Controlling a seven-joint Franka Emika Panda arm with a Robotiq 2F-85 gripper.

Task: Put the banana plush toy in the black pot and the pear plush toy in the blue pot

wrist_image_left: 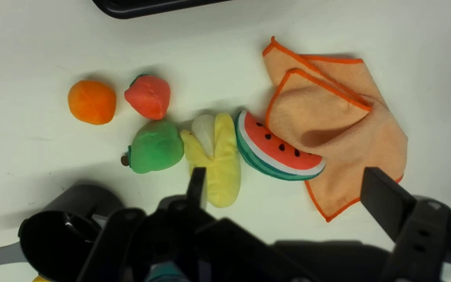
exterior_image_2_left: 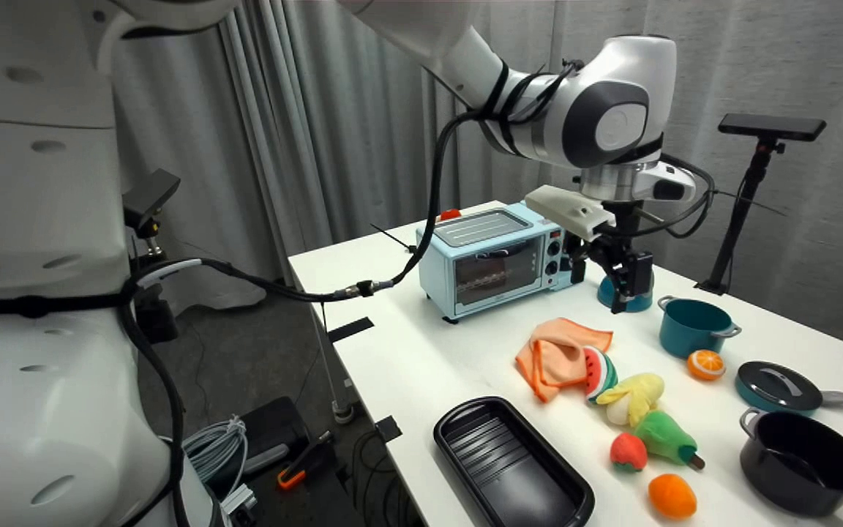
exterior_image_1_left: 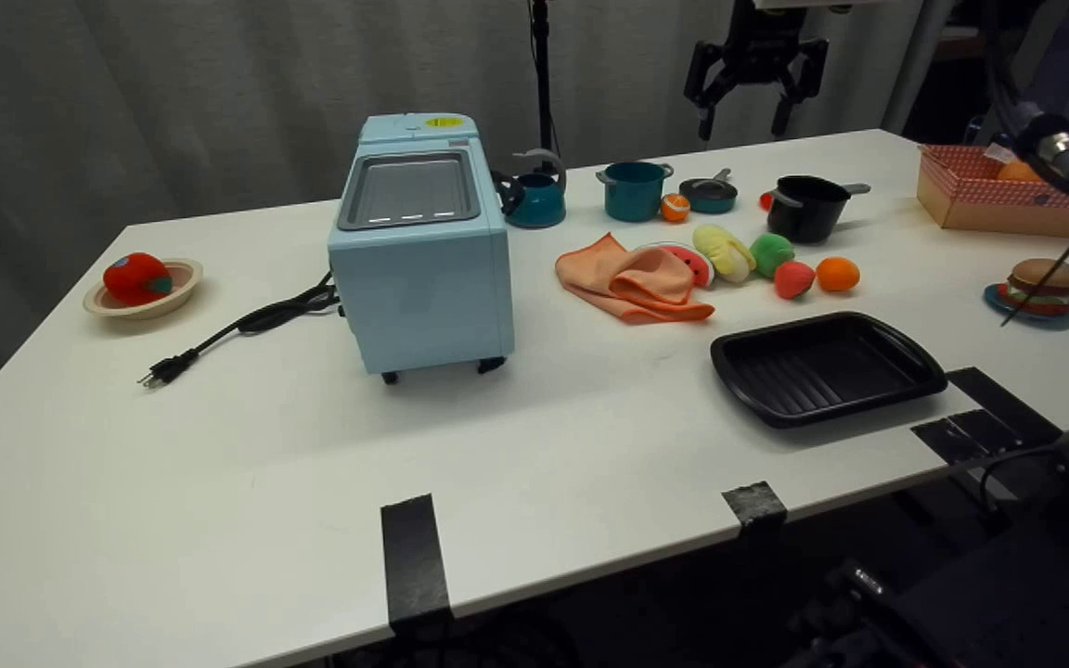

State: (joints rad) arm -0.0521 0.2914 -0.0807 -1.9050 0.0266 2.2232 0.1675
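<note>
The yellow banana plush toy [exterior_image_1_left: 725, 252] [exterior_image_2_left: 634, 399] [wrist_image_left: 224, 176] lies on the table between the green pear plush toy [exterior_image_1_left: 771, 253] [exterior_image_2_left: 661, 437] [wrist_image_left: 157, 147] and a watermelon slice. The black pot [exterior_image_1_left: 808, 209] [exterior_image_2_left: 806, 465] [wrist_image_left: 61, 243] stands beyond the pear, its handle pointing away from the toys; the wrist view shows it partly hidden by a finger. The blue pot [exterior_image_1_left: 635, 193] [exterior_image_2_left: 696, 327] stands toward the far edge. My gripper [exterior_image_1_left: 743, 122] [exterior_image_2_left: 597, 289] [wrist_image_left: 284, 184] is open and empty, well above the table. In the wrist view, its left finger overlaps the banana's lower end.
The watermelon slice [wrist_image_left: 278, 147] touches an orange cloth [wrist_image_left: 339, 129]. A strawberry [wrist_image_left: 149, 96] and an orange [wrist_image_left: 92, 102] lie near the pear. An orange half [exterior_image_2_left: 705, 364] and a lidded pan [exterior_image_2_left: 778, 388] are near the pots. A grill pan [exterior_image_1_left: 827, 366], toaster oven [exterior_image_1_left: 428, 278] and kettle [exterior_image_1_left: 537, 202] stand around.
</note>
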